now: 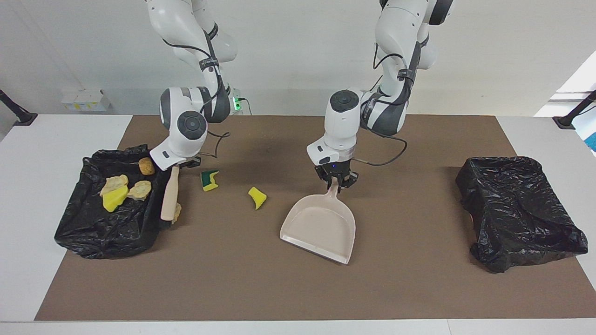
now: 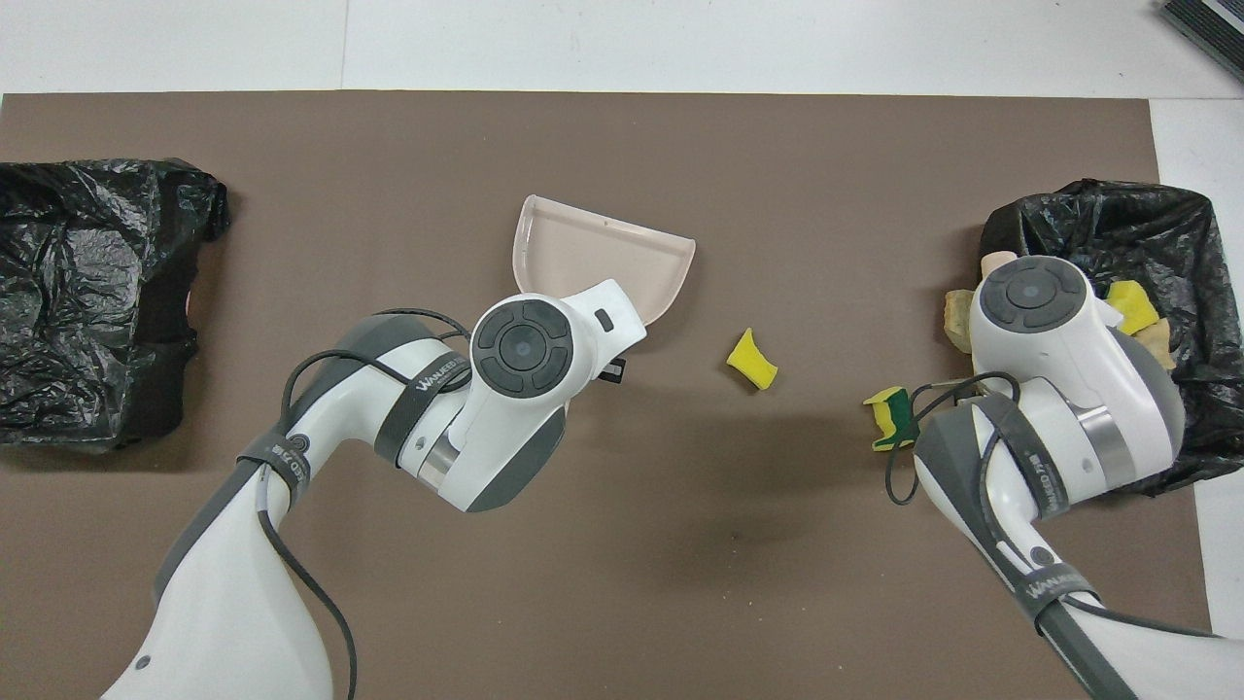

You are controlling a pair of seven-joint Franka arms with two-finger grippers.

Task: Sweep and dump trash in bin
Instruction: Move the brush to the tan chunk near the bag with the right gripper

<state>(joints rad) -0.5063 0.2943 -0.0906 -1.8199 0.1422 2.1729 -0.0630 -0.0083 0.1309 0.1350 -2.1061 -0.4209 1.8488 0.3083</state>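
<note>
Left gripper (image 1: 336,182) jaws pinching beige plastic dustpan (image 1: 319,227) handle; right gripper (image 1: 179,164) jaws clamped on tan wooden brush (image 1: 169,195). Loose yellow sponge scraps (image 1: 257,197) on table between them: light, squashy, likely best swept, not pinched.

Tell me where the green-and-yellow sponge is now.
In the facing view, the green-and-yellow sponge lies on the brown mat, between the brush at the right arm's end and the yellow sponge piece.

Dustpan (image 1: 321,225) mid-tabletop; two sponge scraps (image 1: 256,197) beside it toward right arm's end; four scraps in that end's bin (image 1: 93,232)
</note>
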